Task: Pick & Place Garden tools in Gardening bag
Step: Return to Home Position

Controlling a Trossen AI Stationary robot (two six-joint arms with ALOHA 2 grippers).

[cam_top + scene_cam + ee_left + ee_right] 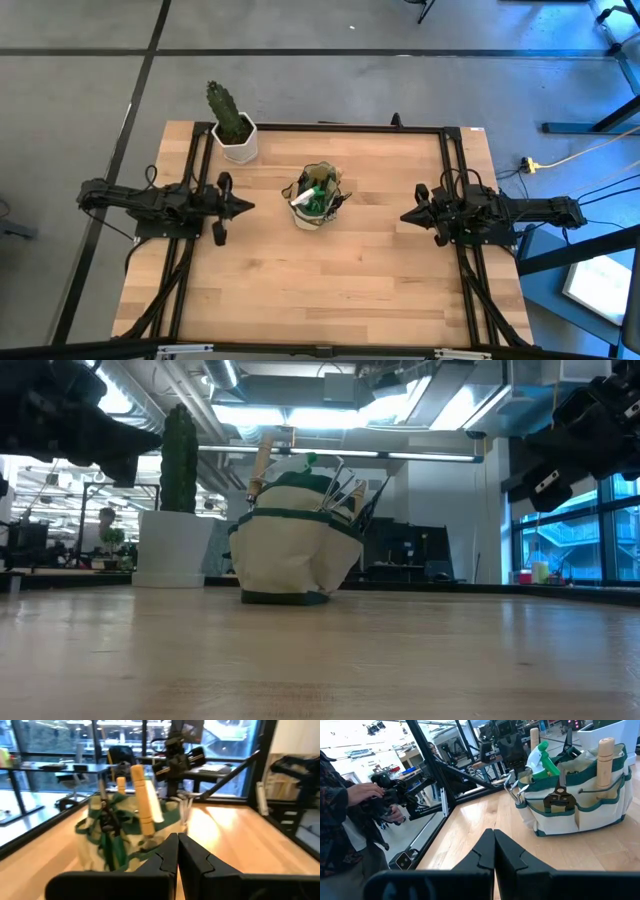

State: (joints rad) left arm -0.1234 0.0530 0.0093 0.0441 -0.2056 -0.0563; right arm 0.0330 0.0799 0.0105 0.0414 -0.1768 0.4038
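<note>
Bag (310,221) stands between left hand (248,207) and right hand (405,216), touching neither.

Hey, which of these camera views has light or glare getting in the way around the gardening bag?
Low view: ceiling lights behind the gardening bag backlight it; the cactus is a dark shape. Left wrist view: window daylight glares off the table beside the bag. High view: even light, soft shadows.

Right gripper (493,834), fingers pressed together, above the table (465,832); bag (590,817) upright beyond, packed with wooden-handled tools (605,762) and shears (559,797); far off, person (340,820) past the table's edge.
</note>
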